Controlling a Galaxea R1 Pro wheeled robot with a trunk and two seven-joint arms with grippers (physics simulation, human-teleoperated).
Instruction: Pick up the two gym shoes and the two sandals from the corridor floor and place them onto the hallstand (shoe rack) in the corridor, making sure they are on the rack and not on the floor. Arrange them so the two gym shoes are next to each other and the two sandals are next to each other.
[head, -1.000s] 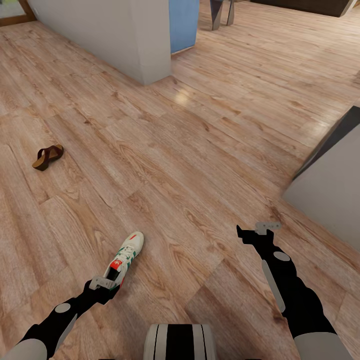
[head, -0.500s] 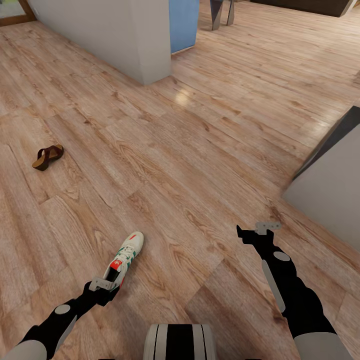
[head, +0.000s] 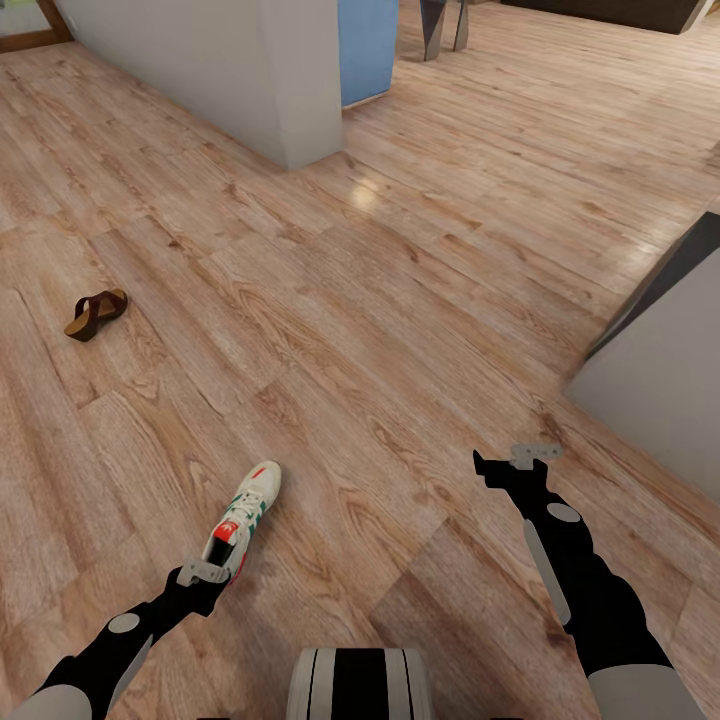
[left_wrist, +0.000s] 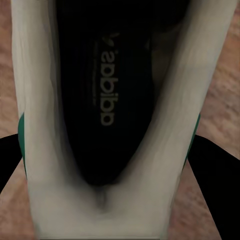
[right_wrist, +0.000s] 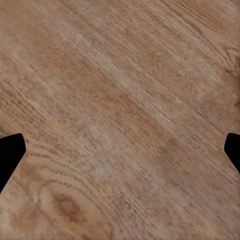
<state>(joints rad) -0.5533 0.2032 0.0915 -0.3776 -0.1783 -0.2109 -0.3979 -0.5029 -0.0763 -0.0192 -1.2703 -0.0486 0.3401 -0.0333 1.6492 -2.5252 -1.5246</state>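
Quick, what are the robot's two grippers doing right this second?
Left gripper: at the heel of the gym shoe, fingers either side; whether it has clamped cannot be told.
Right gripper: open, holding nothing.

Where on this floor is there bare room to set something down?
Bare planks stretch between the sandal, the sneaker and the grey wall corner, and ahead of the right pincer. It is tight at the left pincer, which straddles the sneaker's heel.

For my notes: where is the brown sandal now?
In the head view, the brown sandal lies on the corridor floor at far left, well beyond the gym shoe.
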